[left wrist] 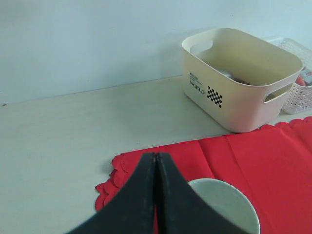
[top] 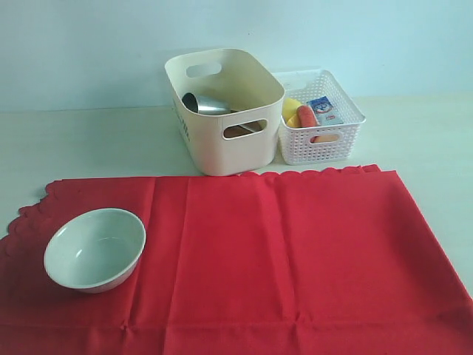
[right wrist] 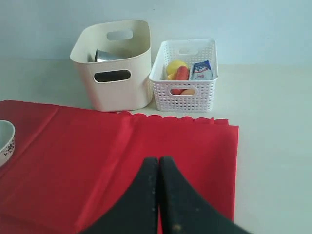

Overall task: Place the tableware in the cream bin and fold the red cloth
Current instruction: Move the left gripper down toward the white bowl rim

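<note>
Task is partly done, as far as visible: the steel cup (top: 205,104) lies already inside the cream bin (top: 222,151), and thru the bin's handle hole a brown thing (top: 240,131) shows, maybe the plate, I cannot tell for sure. No other tableware is seen on the worktop (top: 89,140), so prob. it is in the bin too, but the wall hides it. Left to do: the pale bowl (top: 94,249), which stands upright and empty on the red cloth (top: 295,251), near the cloth's left scalloped edge, well apart from the bin; after that the cloth itself, which lies flat and unfolded along the worktop's near edge. The bin stands at the cloth's far edge, w/ the white lattice basket (top: 319,126) of food just beside it. Left gripper (left wrist: 155,156) hovers over the cloth's left end, high up and well away from the bowl, fingers (left wrist: 139,195) pressed together, nothing between them. Right gripper (right wrist: 159,160) is the same: fingers (right wrist: 141,195) closed against each other, empty, over the cloth's right part.
</note>
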Controlling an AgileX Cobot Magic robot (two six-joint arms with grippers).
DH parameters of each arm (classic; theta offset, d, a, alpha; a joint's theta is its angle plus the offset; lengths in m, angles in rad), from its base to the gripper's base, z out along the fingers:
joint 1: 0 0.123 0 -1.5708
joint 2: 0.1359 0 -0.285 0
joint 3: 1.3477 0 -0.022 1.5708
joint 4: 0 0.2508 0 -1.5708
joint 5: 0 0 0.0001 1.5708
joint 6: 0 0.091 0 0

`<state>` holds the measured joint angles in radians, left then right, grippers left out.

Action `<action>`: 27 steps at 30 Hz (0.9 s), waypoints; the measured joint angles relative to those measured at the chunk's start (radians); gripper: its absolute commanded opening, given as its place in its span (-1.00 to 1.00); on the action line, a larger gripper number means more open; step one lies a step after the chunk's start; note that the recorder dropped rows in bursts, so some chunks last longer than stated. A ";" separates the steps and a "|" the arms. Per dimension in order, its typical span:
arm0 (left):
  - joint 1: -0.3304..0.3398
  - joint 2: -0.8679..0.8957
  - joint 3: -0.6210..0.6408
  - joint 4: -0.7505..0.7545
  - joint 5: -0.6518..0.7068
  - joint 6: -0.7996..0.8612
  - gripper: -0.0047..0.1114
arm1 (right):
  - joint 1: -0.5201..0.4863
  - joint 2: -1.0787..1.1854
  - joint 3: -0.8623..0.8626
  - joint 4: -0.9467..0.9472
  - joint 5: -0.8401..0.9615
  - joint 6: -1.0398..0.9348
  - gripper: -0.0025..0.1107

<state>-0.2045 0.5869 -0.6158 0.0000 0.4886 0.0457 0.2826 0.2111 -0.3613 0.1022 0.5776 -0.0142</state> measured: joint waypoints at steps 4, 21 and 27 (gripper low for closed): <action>0.000 0.002 0.000 0.000 0.000 0.000 -0.92 | 0.000 0.000 0.022 0.011 -0.018 -0.011 -0.96; 0.000 0.008 0.006 0.000 -0.071 0.000 -0.92 | 0.000 0.000 0.055 0.239 -0.078 -0.341 -0.96; 0.000 0.125 0.026 -0.053 -0.063 0.000 -0.92 | 0.000 0.000 0.083 0.244 -0.097 -0.341 -0.96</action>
<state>-0.2045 0.7118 -0.5899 -0.0529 0.4253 0.0457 0.2826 0.2111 -0.2778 0.3458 0.4806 -0.3547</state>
